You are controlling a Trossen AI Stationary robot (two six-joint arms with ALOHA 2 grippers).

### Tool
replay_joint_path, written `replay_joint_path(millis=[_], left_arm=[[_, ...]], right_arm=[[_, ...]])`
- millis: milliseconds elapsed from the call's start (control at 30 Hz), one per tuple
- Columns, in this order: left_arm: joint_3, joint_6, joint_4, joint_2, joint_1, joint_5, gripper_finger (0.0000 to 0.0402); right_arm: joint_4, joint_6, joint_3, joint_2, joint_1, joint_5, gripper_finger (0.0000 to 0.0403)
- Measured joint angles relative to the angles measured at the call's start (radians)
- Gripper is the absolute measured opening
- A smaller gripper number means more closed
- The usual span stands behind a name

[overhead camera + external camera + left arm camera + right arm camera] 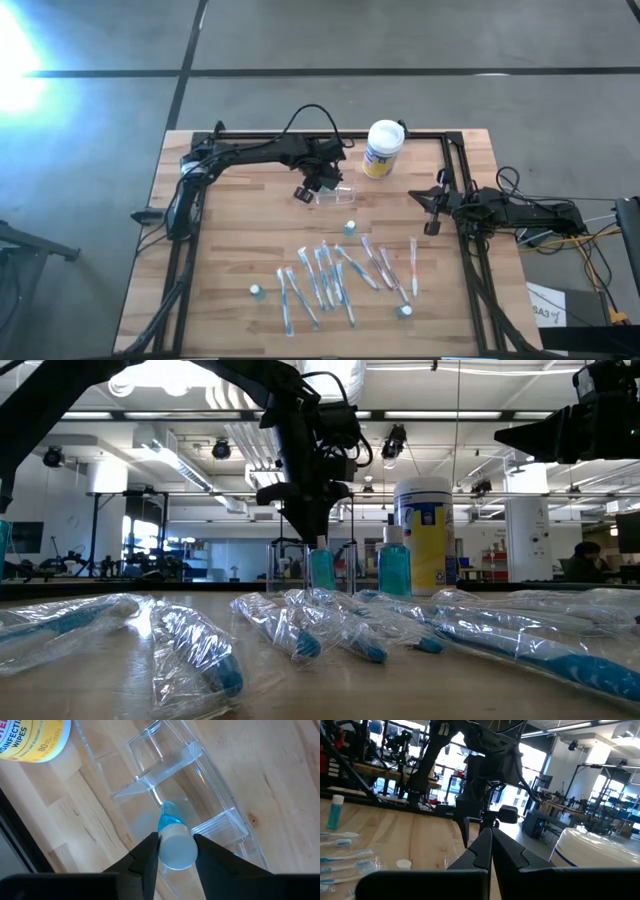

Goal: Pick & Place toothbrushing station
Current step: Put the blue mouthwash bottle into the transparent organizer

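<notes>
Bright overhead shop light throughout, a hard white glare burning out the floor (25, 50) at the high view's far corner, ceiling lamps (175, 375) backlighting my arms into silhouettes, the nearest wrapped toothbrushes (190, 650) soft and blurred low down.

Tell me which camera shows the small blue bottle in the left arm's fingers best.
The left wrist view: the small blue bottle fills the frame between the fingers, over the clear holder. The low view shows it side-on under the arm; the high view and right wrist view hide it.
</notes>
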Motion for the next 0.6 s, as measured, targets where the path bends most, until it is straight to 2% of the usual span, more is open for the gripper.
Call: replay_joint_path(millis=[600], left_arm=[[0.000, 0.003, 0.013, 0.000, 0.008, -0.002, 0.0126]], right_arm=[[0.000, 0.000, 0.000, 0.000, 0.000, 0.000, 0.0008]])
